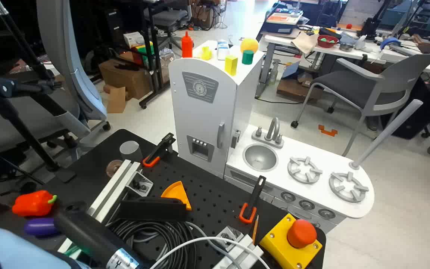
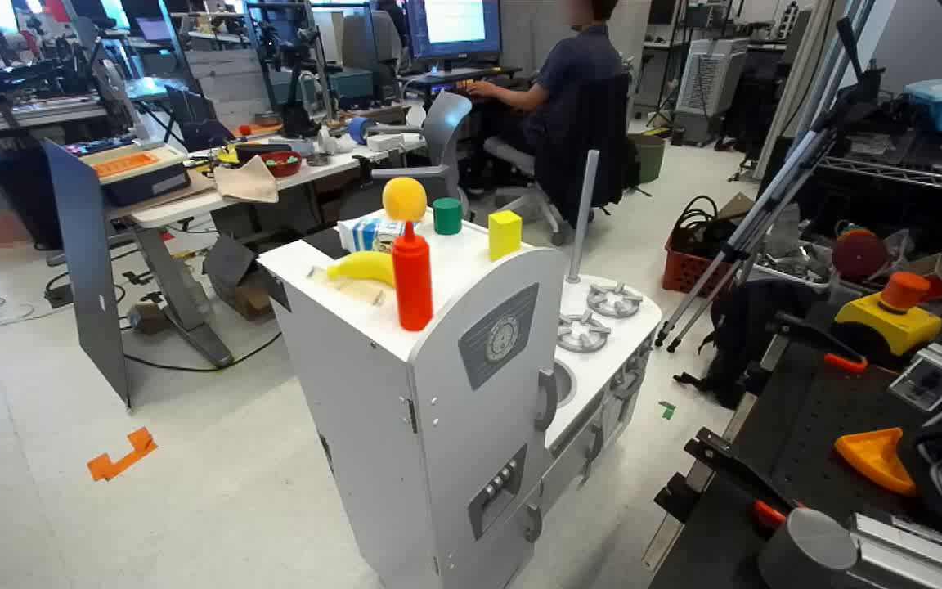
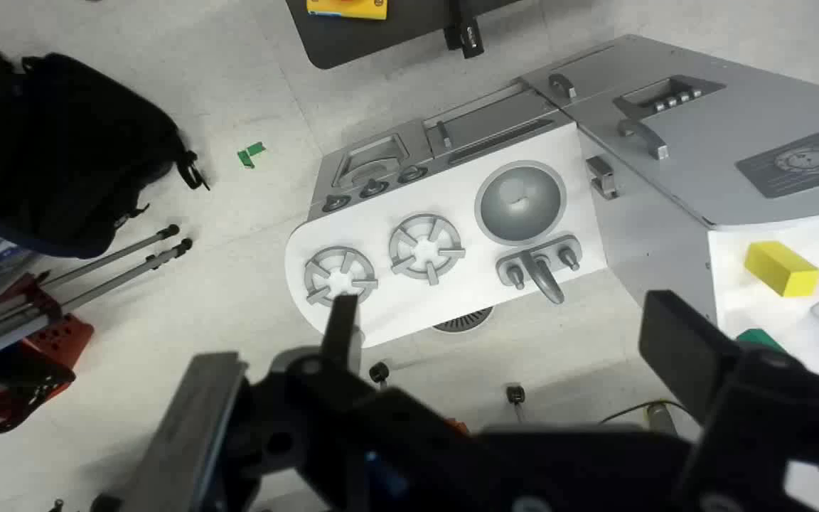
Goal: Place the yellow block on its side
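A cluttered workroom with a pale tiled floor (image 1: 416,228) and a grey office chair (image 1: 351,80) surrounds a white-and-grey wooden-looking toy kitchen (image 1: 296,147); on the white top surface (image 2: 460,255) of its tall fridge part, the small bright-yellow rectangular block (image 2: 504,236) stands on end just behind the curved front, near a short dark-green cylinder (image 1: 248,57) but apart from it. In the wrist view the black two-fingered gripper (image 3: 511,334) is spread wide with nothing held, so the laying-down is not yet done. I would expect the block to be light and stiff, probably painted wood or hard plastic, and hard to damage; its flat faces look smooth and might slip under a skewed pinch, and with so narrow a footing it could topple at a nudge. The best hold is likely a gentle, square one on two opposite long faces, toward the upper half, leaving room to turn it over and approaching clear of the cylinder; a push toward the front could send it down to the floor
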You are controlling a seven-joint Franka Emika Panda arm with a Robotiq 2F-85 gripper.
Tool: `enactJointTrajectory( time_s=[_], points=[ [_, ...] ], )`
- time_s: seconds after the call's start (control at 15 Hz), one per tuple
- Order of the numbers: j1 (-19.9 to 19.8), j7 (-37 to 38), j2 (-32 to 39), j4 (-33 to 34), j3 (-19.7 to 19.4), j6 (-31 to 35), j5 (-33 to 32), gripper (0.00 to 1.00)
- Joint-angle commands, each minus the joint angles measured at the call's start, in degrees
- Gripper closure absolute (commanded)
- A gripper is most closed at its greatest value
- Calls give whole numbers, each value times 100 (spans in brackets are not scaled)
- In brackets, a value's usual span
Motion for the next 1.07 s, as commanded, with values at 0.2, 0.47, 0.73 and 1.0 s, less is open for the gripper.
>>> enactJointTrajectory(
  time_s=[0.2, 0.47, 0.73, 1.0],
  points=[
    [-32, -16, 4, 31, 24, -8, 19, 0],
    [-32, -16, 3, 32, 24, -8, 19, 0],
    [170, -293, 233, 5, 29, 121, 109, 0],
    [532, -402, 842, 85, 160, 328, 395, 0]
  ],
)
